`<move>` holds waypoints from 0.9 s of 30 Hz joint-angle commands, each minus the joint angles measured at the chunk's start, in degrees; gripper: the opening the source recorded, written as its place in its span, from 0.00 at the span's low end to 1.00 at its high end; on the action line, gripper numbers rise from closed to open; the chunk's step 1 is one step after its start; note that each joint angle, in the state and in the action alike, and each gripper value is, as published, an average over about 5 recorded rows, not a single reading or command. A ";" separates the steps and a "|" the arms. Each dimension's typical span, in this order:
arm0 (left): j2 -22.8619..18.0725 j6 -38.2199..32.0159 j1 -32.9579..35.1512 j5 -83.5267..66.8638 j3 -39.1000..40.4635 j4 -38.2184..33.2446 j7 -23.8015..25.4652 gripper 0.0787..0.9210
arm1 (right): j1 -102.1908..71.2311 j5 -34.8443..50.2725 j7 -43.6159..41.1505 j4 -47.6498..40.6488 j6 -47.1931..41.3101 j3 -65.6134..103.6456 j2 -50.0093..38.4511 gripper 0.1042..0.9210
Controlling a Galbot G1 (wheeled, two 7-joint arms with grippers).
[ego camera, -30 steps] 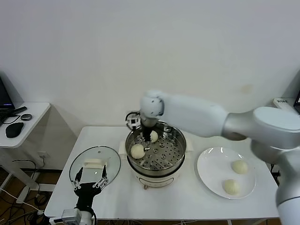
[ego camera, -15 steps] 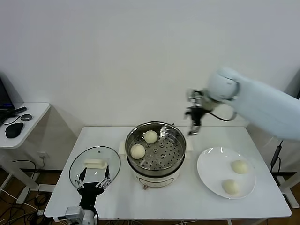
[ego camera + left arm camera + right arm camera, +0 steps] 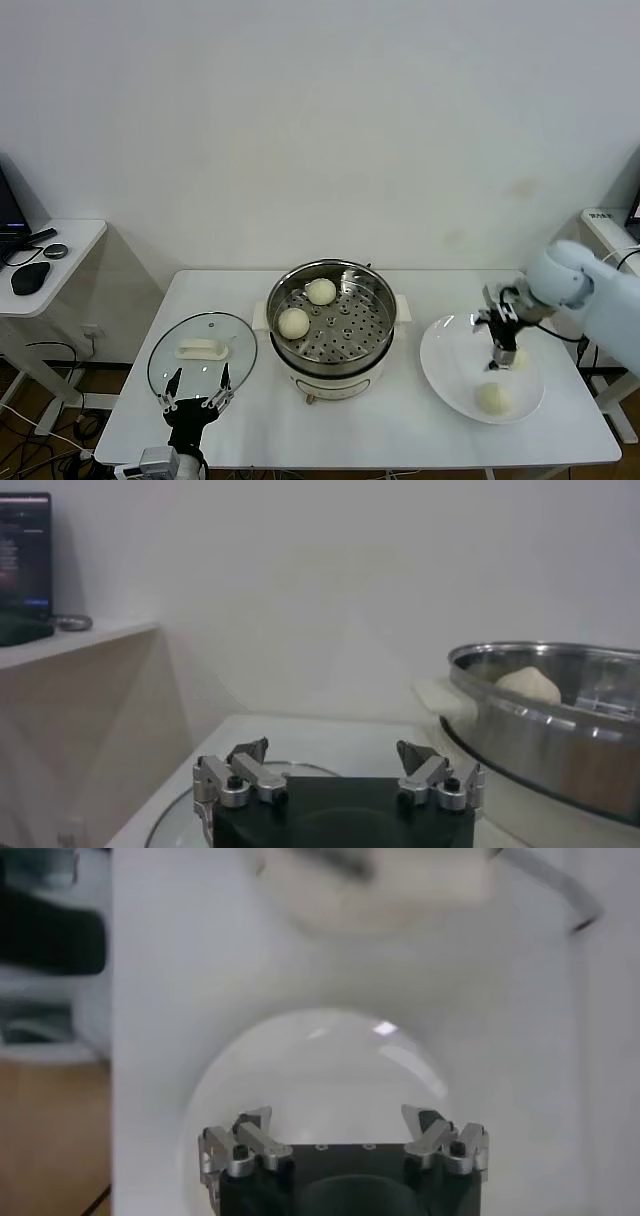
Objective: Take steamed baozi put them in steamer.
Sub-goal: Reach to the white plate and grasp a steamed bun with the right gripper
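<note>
Baozi count first: two are sitting in the steamer (image 3: 332, 322), two are waiting on the white plate (image 3: 447, 367). Largest thing in play is the white counter (image 3: 400, 425), carrying everything. At its centre the steamer is standing, shiny steel pot on a cream base, perforated tray showing, and it is holding one bun (image 3: 321, 291) toward the far wall and another bun (image 3: 293, 323) toward the robot's left edge of the tray, the two sitting near each other but apart. To the left the glass lid (image 3: 182, 375) is lying flat on the counter, cream handle up. To the right the plate is lying beside the steamer, not touching it.

Now the arms. The right arm is reaching in from the right edge, bent down at the wrist, and the right hand (image 3: 502, 345) is pointing down over the plate, fingers spread wide and gripping nothing. It is hovering right at the farther plate bun (image 3: 518, 358), partly covering it; whether it is touching I cannot tell. The nearer plate bun (image 3: 492, 397) is lying free, just toward the robot.

The left hand (image 3: 196, 391) is idling low at the near edge by the lid, fingers splayed upward and empty, aimed toward the far wall.
</note>
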 commanded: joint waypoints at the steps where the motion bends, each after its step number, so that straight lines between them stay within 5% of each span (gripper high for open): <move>1: -0.10 -0.07 0.16 0.04 -0.19 0.54 -0.07 0.88 | -11.68 -6.16 -0.42 -0.51 4.01 5.10 -2.42 0.88; 27: 0.00 -0.05 -0.64 0.01 -0.44 2.66 -0.11 0.88 | -12.04 -9.10 0.32 -6.42 4.73 3.73 2.66 0.88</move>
